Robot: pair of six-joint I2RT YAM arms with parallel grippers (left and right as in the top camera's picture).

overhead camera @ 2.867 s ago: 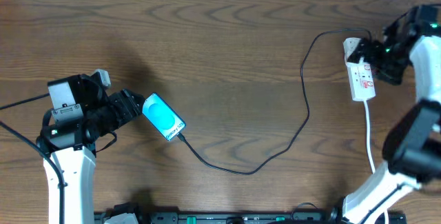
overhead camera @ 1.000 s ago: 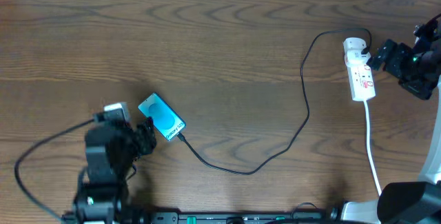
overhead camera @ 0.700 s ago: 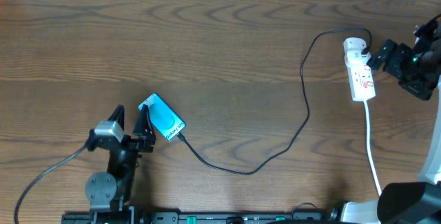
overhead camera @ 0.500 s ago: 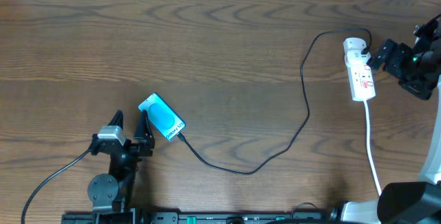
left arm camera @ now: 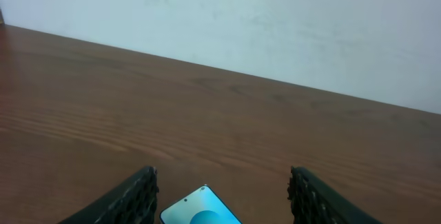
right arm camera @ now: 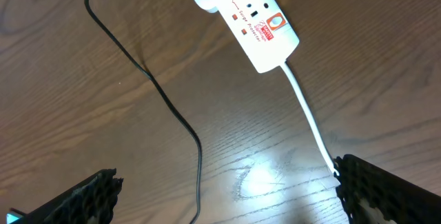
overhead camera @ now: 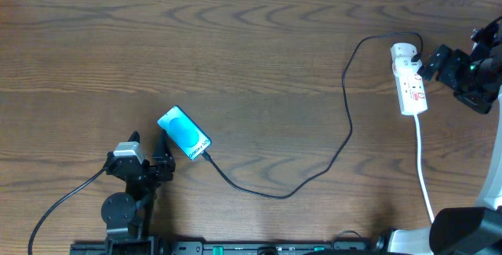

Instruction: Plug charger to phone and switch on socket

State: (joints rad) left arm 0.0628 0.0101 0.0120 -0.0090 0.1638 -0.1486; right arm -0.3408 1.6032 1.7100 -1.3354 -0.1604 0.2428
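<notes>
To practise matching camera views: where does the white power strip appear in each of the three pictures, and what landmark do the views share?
Overhead: the power strip lies upper right.
Left wrist: not in it.
Right wrist: the power strip is top centre, lying diagonally.
Shared landmark: the black charger cable runs left of it in overhead and right wrist.

Overhead: soft, even light. No hard shadows on the table (overhead camera: 251,67), and the frame is sharp edge to edge.

Right wrist view: a pale glare patch on the wood at lower centre, just left of the white cord (right arm camera: 310,127). The fingers of the right gripper (right arm camera: 227,170) sit dark and slightly soft in both lower corners.

Left wrist view: a bright, pale wall (left arm camera: 275,31) fills the top. The fingers of the left gripper (left arm camera: 222,176) are near-black at the bottom edge. The phone (left arm camera: 201,211) screen glows bright blue and is cropped.
</notes>
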